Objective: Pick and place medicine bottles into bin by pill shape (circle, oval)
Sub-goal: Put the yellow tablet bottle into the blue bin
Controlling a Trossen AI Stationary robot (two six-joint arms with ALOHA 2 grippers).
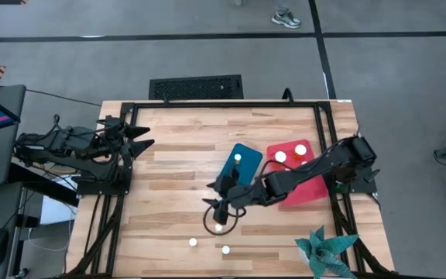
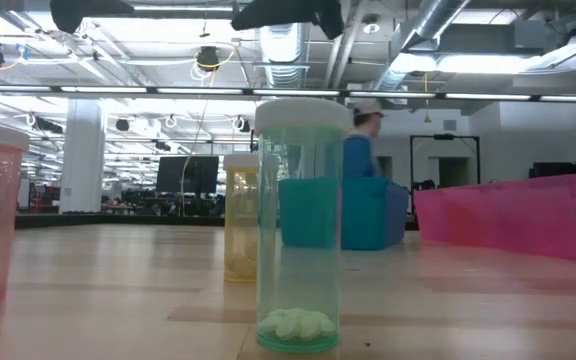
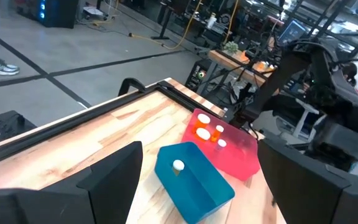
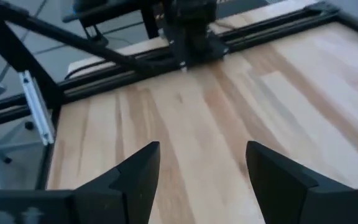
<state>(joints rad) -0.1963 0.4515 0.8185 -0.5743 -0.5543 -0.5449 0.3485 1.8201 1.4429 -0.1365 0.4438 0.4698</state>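
Nearest the low camera stands a clear teal medicine bottle (image 2: 299,225) with a white cap and flat pale pills at its bottom, upright on the tabletop (image 1: 169,186); it looks light, rigid and smooth-walled, so I judge a grip across the body below the cap safest. Another bottle (image 1: 218,227) sits just beside the right claw (image 1: 220,209), whose fingers (image 4: 135,171) are spread and empty, near the teal bin (image 1: 244,172) and red bin (image 1: 304,186). Parked at the tabletop's left edge, the left claw (image 1: 142,139) also stands released.
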